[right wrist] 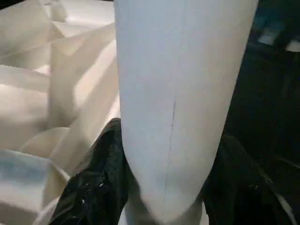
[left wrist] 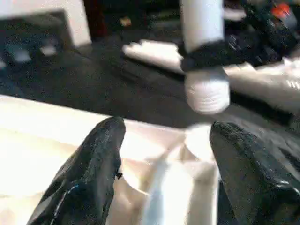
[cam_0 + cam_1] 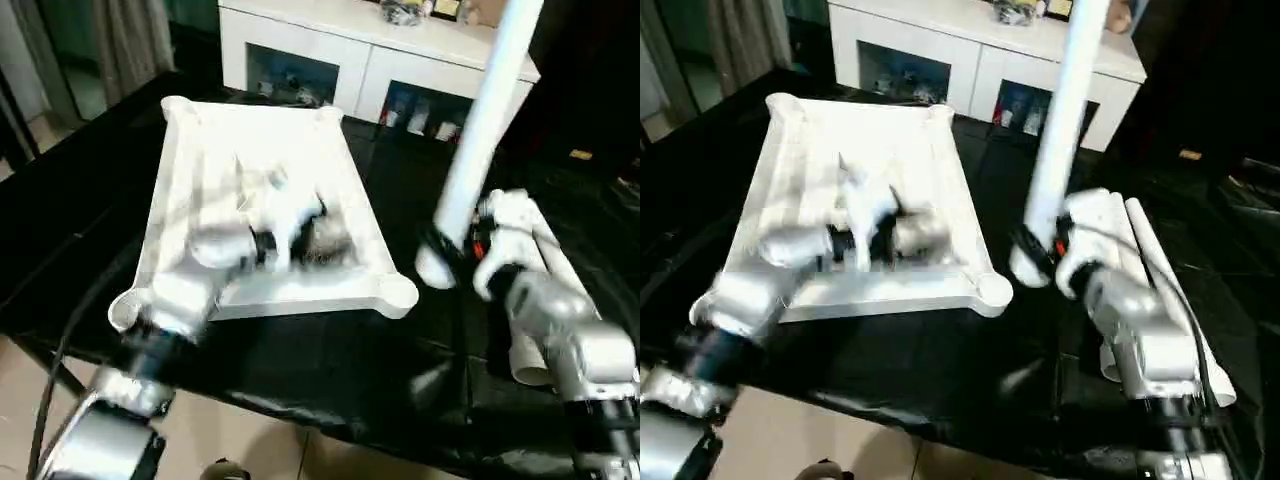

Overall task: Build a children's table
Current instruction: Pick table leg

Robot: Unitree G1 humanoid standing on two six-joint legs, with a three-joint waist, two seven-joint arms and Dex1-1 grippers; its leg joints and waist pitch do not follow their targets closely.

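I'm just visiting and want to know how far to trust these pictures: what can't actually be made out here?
- Leg: its top is cut off by the head views' upper edge.
- Left gripper: motion blur over the tabletop smears it and the ribs beneath.
- Spare legs: the right arm covers them, so no count.
- Cabinet: contents too small and blurred.
- Right gripper: the leg hides where the fingers touch.

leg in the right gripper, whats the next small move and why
Probably shift the leg left until its threaded end sits over the near right socket, then lower it in. The right gripper holds the leg roughly upright, its end hanging just beside the tabletop, not yet above that socket. The left gripper is open over the tabletop.
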